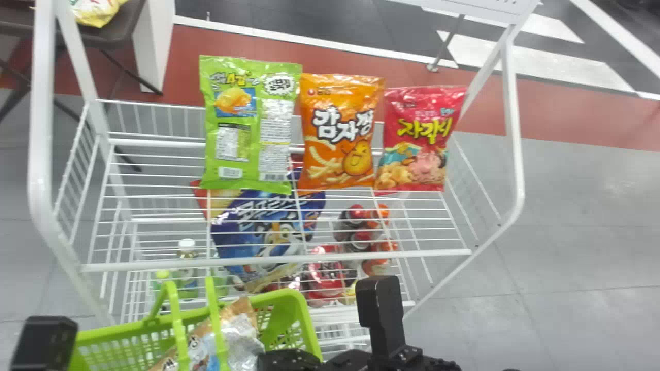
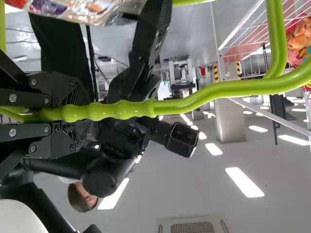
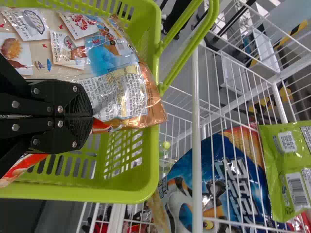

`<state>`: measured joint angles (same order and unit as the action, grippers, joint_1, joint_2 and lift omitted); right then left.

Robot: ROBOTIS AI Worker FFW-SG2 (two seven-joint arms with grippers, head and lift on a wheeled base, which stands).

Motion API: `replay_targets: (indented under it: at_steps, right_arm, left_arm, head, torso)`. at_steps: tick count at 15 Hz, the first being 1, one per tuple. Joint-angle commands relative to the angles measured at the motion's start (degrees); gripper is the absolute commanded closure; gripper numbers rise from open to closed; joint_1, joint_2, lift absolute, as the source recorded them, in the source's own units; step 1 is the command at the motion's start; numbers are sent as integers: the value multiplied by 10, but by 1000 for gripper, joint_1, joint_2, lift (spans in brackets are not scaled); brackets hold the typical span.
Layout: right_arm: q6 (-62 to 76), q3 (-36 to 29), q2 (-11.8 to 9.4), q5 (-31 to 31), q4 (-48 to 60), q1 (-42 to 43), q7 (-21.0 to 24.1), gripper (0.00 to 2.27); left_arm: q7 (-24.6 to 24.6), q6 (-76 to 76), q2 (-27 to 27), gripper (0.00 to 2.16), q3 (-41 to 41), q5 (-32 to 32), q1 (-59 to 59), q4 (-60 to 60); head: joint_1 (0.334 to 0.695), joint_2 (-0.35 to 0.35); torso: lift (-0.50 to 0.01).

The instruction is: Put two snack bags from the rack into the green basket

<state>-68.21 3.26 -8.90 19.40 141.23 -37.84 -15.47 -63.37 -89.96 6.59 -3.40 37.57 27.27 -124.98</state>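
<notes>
Snack bag [image 3: 119, 92] lies by closed right jaws [image 1: 289, 358], any hold unclear, while left jaws [image 1: 45, 341] clamp basket handle [image 2: 194, 99].

Rack [image 1: 278, 262] behind, basket [image 1: 296, 309] before the left part of its front edge.
Along the upper shelf's back edge, close side by side, come the left bag [image 1: 252, 123], set in from the left back corner, the middle bag [image 1: 337, 129], and the right bag [image 1: 420, 139], nearest the right back corner. Below that shelf, the large bag [image 1: 263, 232] lies between the bottles [image 1: 186, 252] at the left and the drinks [image 1: 326, 273] at the right. In the basket lies another bag [image 1: 240, 340].
</notes>
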Motion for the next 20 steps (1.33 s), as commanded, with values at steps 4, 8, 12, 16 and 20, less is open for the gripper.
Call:
replay_targets:
  at_steps: [4, 8, 12, 16, 20]
  right_arm:
    - [-26, 80, -7, -57, -66, 24, 14, 2236]
    - [-3, 98, -9, -76, -77, 32, 36, 2007]
    - [30, 34, -10, -54, -7, -9, 46, -2]
    - [106, -65, -9, 53, 16, -33, 22, 60]
    - [299, -132, -6, 65, -4, -35, 11, 66]
  left_arm:
    - [-2, -1, 0, 1264, 1, 0, -4, 1]
    - [-2, -1, 1, 1264, 2, 0, -5, 0]
    - [-3, -1, 1, 1264, 1, 0, -1, 0]
    - [-3, -1, 1, 1264, 2, 0, -2, 0]
    - [-3, -1, 0, 1264, 0, 0, -2, 1]
  head:
    - [695, -227]
    - [695, -207]
    - [695, -234]
    - [695, -306]
    - [695, -347]
  torso:
    - [-3]
    - [-3]
    - [-3]
    - [-3]
    - [-3]
